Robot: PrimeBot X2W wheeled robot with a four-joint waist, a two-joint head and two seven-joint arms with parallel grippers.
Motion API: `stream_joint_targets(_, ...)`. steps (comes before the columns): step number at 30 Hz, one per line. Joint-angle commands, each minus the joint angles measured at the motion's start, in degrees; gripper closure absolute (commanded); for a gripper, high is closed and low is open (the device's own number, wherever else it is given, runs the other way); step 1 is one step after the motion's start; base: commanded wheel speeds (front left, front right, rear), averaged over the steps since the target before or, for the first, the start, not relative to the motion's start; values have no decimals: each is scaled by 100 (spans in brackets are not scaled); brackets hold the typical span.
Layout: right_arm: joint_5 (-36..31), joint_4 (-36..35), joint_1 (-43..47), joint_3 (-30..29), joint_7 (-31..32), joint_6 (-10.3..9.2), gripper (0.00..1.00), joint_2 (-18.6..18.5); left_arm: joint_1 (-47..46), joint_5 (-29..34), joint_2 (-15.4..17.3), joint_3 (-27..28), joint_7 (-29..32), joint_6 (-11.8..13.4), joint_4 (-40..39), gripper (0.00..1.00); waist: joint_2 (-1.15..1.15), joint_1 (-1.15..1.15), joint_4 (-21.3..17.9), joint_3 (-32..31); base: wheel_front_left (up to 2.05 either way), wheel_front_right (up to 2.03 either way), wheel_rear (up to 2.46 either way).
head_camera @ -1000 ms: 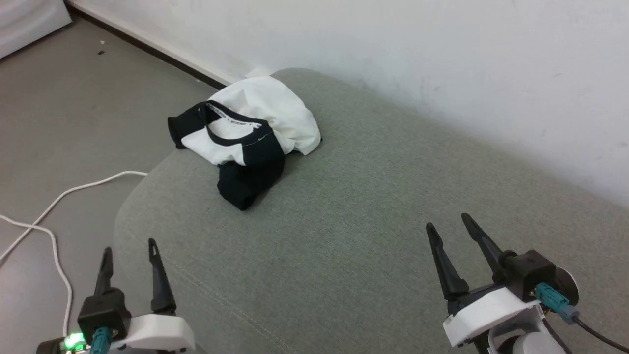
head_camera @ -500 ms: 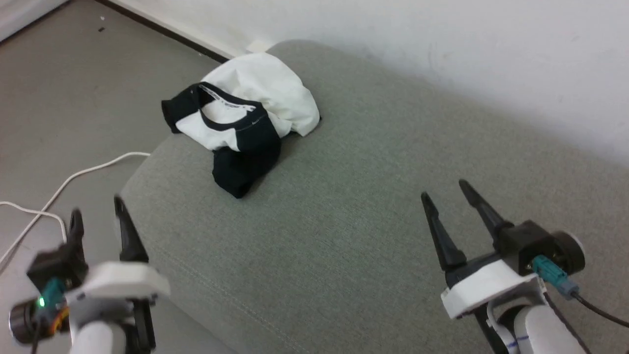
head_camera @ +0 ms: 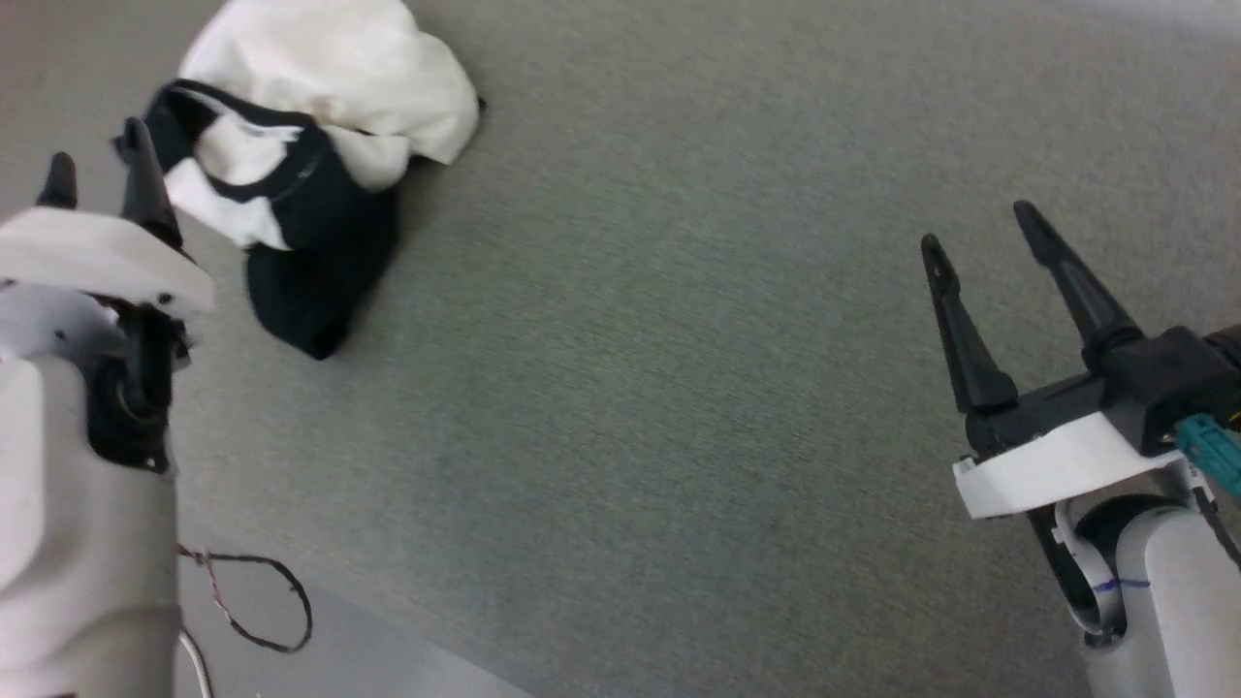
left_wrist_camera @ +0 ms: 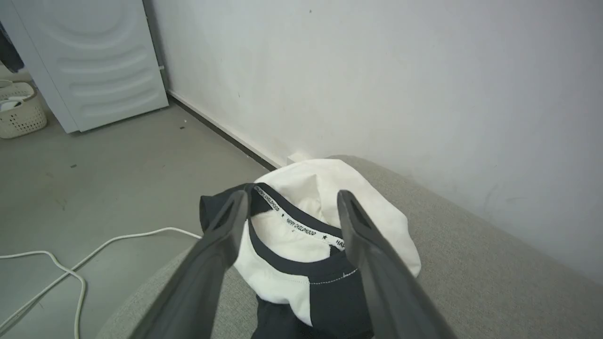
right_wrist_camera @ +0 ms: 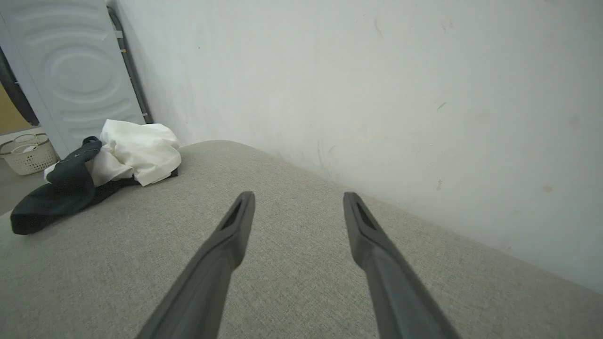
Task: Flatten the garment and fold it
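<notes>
The garment (head_camera: 320,87) lies crumpled at the far left end of a grey-green cushion (head_camera: 679,339), white body bunched behind, black sleeve and collar in front. My left gripper (head_camera: 97,160) stands open just left of it. In the left wrist view the left gripper (left_wrist_camera: 293,193) frames the black collar and lettered neck tape of the garment (left_wrist_camera: 282,263), apart from the cloth. My right gripper (head_camera: 977,228) is open over bare cushion at the right, far from the garment (right_wrist_camera: 136,153). The right gripper (right_wrist_camera: 299,194) has nothing between its fingers.
A white wall (left_wrist_camera: 377,84) runs behind the cushion. Grey floor lies to the left, with a white cable (left_wrist_camera: 70,263), a white appliance (left_wrist_camera: 89,61) and a cream basket (left_wrist_camera: 21,113). A thin dark wire loop (head_camera: 271,601) hangs near the cushion's front edge.
The head camera has tipped down and closer, shifting the whole picture. My left arm has reached forward to beside the garment. Both grippers remain open.
</notes>
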Motion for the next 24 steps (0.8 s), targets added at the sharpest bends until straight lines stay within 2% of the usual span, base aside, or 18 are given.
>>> stream_joint_targets(1, 56, -69, -161, -34, -54, -11, 0, -34, -250, -135, 152, 52, 304, -69, 206, 0, 0, -2, -1129, 1361, 0, 0, 0)
stream_joint_targets(9, 140, -45, -383, -17, -218, -11, 0, -13, -807, -696, 588, 407, 1533, 42, 739, 0, 0, -2, -1575, 1809, 0, 0, 0)
stream_joint_targets(19, 226, 193, -477, 63, -445, -11, 0, 86, -614, -990, 951, 650, 2577, 369, 958, 0, 0, -2, -1972, 1733, 0, 0, 0)
stream_joint_targets(20, 234, 227, -471, 63, -467, -11, 0, 100, -565, -986, 999, 665, 2615, 381, 959, 13, 0, -2, -2000, 1686, 0, 0, 0)
stream_joint_targets(21, 246, 272, -463, 67, -489, -11, 0, 111, -518, -963, 1049, 692, 2592, 399, 957, 59, 0, -2, -2025, 1623, 0, 0, 0)
stream_joint_targets(22, 256, 318, -453, 73, -509, -11, 0, 121, -470, -907, 1105, 705, 2505, 405, 939, 100, 0, -2, -2048, 1552, 0, 0, 0)
stream_joint_targets(24, 277, 400, -427, 93, -542, -11, 0, 149, -395, -693, 1260, 785, 2062, 466, 905, 100, 0, -2, -2085, 1394, 0, 0, 0)
